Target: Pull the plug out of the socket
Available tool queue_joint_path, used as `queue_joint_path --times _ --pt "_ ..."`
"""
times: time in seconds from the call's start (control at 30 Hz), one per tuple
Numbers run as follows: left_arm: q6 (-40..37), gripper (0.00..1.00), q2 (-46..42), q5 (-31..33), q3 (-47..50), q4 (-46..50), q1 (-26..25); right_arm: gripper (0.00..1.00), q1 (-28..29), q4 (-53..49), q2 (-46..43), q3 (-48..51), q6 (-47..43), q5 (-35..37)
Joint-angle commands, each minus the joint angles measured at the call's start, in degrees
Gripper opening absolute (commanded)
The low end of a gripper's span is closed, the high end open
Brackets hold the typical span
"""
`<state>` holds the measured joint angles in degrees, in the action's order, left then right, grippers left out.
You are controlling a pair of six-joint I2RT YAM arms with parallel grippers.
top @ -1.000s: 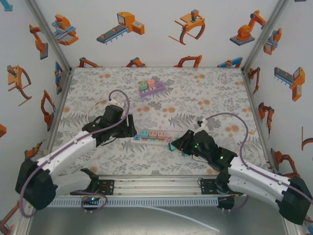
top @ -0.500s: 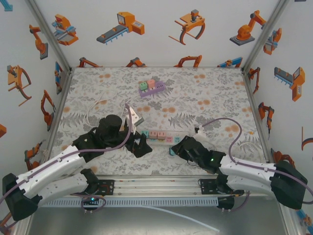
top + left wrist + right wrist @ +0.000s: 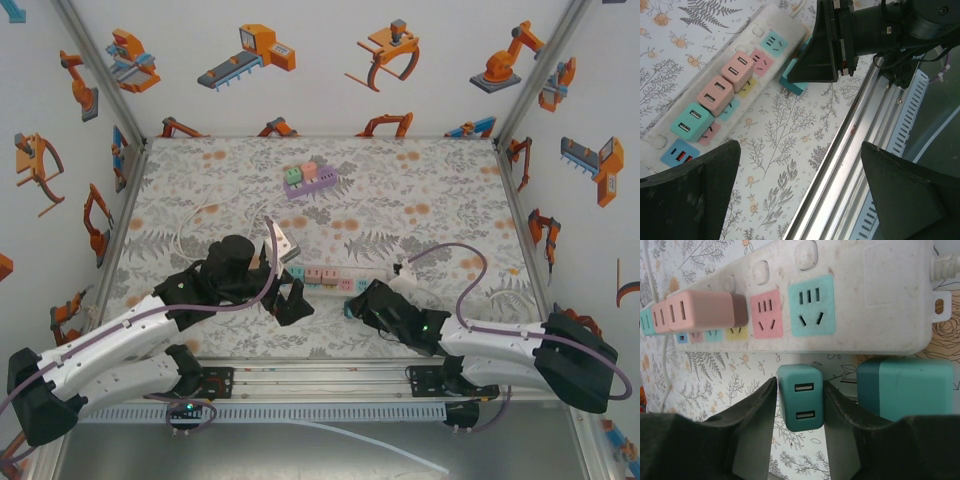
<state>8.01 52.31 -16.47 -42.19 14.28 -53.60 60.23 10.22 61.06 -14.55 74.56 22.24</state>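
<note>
Plug, teal with two USB ports, is pinched across its short sides by my right gripper, off the socket and just clear of the near edge of the power strip. Its long axis runs crosswise to the strip and its port face looks back at my wrist camera. A larger teal block sits just beside my outer finger; I cannot tell what it is. My right arm lies low over the near table, pointing at the strip's right end. My left arm is bent at the elbow and reaches in from the left, with the left gripper spread wide and holding nothing above the strip's left end. Close behind both wrists is the aluminium rail at the table edge. Two pink adapters and a teal adapter are seated in the strip. Beyond it the floral tabletop lies open as far as a purple block set.
</note>
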Motion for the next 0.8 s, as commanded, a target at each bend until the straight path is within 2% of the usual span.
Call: queue_joint_path --times 0.0,0.53,0.63,0.77 --pt "-1.3 0.99 -0.5 0.2 0.7 -1.8 -0.3 0.43 0.5 -1.8 -0.8 0.5 0.7 3.3" --pt "-0.8 0.98 -0.3 2.8 1.1 -2.4 -0.2 0.50 0.6 -14.9 -13.0 -1.5 -1.7 6.6" --pt "-0.5 0.98 -0.6 4.4 1.3 -2.8 -0.3 0.50 0.6 -17.3 -15.5 -3.5 -6.5 8.7" --pt "0.5 0.98 -0.6 11.2 0.1 -0.2 -0.3 0.51 0.6 -19.0 -17.6 -6.4 -14.9 12.7"
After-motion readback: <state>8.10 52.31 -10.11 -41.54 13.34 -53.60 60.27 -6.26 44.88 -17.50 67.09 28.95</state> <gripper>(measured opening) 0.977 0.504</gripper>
